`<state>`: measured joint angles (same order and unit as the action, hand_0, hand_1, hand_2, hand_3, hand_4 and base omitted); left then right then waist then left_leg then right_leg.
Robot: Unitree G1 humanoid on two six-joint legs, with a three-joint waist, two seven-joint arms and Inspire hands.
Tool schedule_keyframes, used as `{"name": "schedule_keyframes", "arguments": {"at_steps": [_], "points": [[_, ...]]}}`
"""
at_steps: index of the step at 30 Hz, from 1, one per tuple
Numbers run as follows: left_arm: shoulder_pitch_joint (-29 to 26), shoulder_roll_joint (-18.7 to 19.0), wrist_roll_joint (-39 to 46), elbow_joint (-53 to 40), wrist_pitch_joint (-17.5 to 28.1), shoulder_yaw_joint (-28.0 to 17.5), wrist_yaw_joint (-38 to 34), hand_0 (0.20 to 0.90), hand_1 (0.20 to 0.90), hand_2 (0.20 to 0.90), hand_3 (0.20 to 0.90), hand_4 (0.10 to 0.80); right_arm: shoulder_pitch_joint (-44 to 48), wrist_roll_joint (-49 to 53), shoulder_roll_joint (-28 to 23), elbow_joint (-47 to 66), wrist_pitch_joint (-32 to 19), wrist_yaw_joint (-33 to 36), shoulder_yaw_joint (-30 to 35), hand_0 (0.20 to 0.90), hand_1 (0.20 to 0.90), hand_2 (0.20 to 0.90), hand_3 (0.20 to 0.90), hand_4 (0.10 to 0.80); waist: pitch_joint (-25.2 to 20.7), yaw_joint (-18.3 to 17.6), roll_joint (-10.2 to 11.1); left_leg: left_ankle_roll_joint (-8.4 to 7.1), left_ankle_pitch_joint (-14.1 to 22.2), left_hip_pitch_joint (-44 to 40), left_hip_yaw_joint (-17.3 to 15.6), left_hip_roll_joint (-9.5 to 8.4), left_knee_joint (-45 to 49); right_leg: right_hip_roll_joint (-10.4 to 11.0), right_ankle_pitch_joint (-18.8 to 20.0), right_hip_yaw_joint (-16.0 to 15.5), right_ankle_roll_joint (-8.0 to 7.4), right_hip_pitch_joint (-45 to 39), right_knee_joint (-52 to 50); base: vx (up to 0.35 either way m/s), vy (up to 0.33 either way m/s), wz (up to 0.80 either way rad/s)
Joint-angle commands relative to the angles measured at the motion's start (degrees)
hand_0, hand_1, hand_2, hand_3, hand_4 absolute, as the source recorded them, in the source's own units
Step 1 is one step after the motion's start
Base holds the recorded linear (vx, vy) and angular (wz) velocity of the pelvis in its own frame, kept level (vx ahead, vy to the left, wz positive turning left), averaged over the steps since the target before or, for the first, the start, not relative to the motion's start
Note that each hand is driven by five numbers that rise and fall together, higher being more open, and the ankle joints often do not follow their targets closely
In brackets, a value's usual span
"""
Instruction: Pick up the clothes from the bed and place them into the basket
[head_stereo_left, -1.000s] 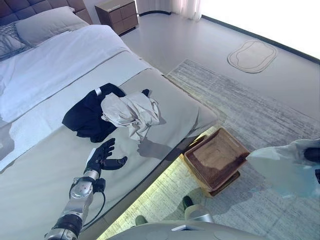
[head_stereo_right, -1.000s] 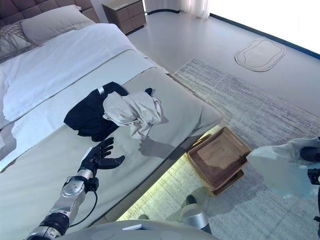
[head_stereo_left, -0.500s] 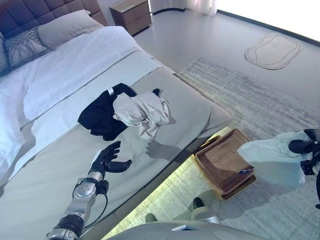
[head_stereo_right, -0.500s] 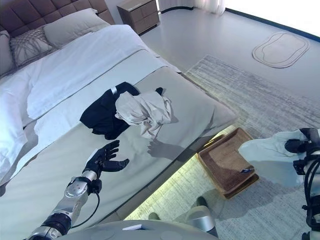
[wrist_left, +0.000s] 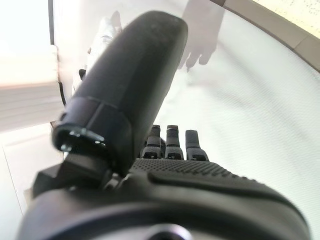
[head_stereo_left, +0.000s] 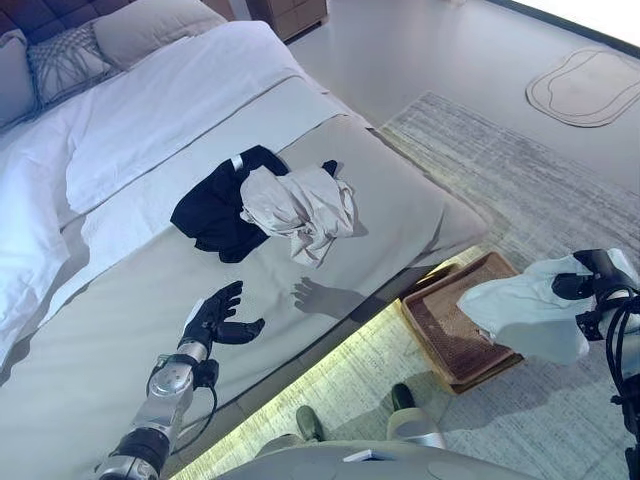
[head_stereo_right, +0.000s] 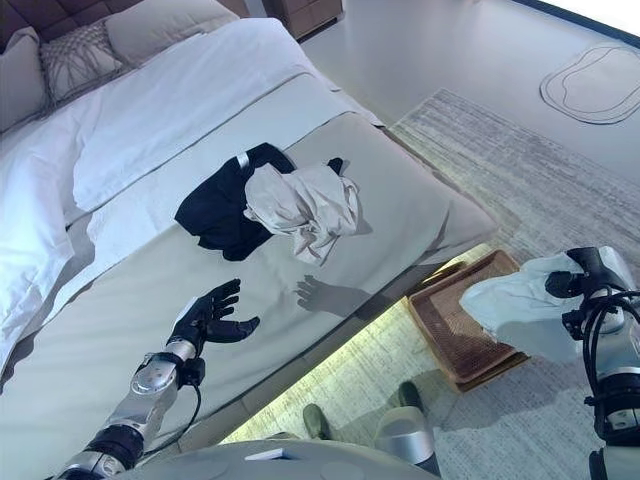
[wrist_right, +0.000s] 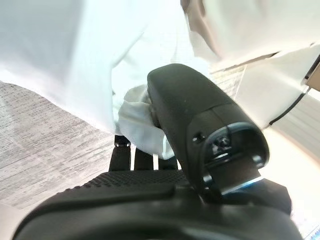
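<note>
Transport underway: our right robot hand grips a pale garment hanging just over the basket; next we release it. Left robot hand hovers unclenched above the bed, the remaining clothes lying well beyond it.

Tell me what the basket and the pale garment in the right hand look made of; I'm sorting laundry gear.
Basket: seemingly woven wicker or rattan, matte brown, with a ribbed weave on its floor. Pale garment: thin soft fabric, probably cotton, matte off-white, hanging in loose folds from the right hand.
</note>
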<state>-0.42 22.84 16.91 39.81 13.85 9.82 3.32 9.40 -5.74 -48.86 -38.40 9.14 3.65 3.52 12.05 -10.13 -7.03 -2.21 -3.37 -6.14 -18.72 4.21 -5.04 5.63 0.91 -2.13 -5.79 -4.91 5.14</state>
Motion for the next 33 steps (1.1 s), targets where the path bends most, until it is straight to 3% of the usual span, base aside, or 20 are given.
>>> {"name": "schedule_keyframes", "arguments": {"at_steps": [1, 22, 33], "points": [[-4.4, 1.9, 2.0, -1.4, 4.4, -1.5, -1.2, 0.900, 0.900, 0.900, 0.900, 0.800, 8.3, -0.1, -3.2, -0.2, -1.6, 4.2, 0.5, 0.900, 0.900, 0.900, 0.900, 0.800, -2.3, 2.1, 2.1, -2.37, 7.6, -2.1, 1.8, 1.19, 4.1, 0.7, -0.7, -5.0, -0.20, 6.0, -6.0, -0.031, 0.006, 0.11], [-2.8, 1.6, 2.4, -0.9, 5.9, -2.8, -1.2, 0.900, 0.900, 0.900, 0.900, 0.800, 9.3, 5.3, 0.5, 3.0, -5.5, 3.6, -0.6, 0.900, 0.900, 0.900, 0.900, 0.800, -2.5, 4.8, 3.8, -2.33, 7.0, -2.4, 4.2, 1.16, 3.6, 0.9, -1.4, -6.6, 0.17, 3.7, -6.0, 0.016, 0.000, 0.05], [-2.0, 2.0, 2.4, -1.0, 6.1, -4.1, -2.3, 0.900, 0.900, 0.900, 0.900, 0.800, 12.6, 0.3, 1.4, 6.1, -7.2, 8.1, -4.5, 0.900, 0.900, 0.900, 0.900, 0.800, -2.3, 7.3, 5.1, -2.11, 6.8, -2.0, 6.7, 0.90, 3.7, 1.3, -1.8, -8.0, 0.35, 2.2, -5.9, 0.020, -0.002, 0.10]]}}
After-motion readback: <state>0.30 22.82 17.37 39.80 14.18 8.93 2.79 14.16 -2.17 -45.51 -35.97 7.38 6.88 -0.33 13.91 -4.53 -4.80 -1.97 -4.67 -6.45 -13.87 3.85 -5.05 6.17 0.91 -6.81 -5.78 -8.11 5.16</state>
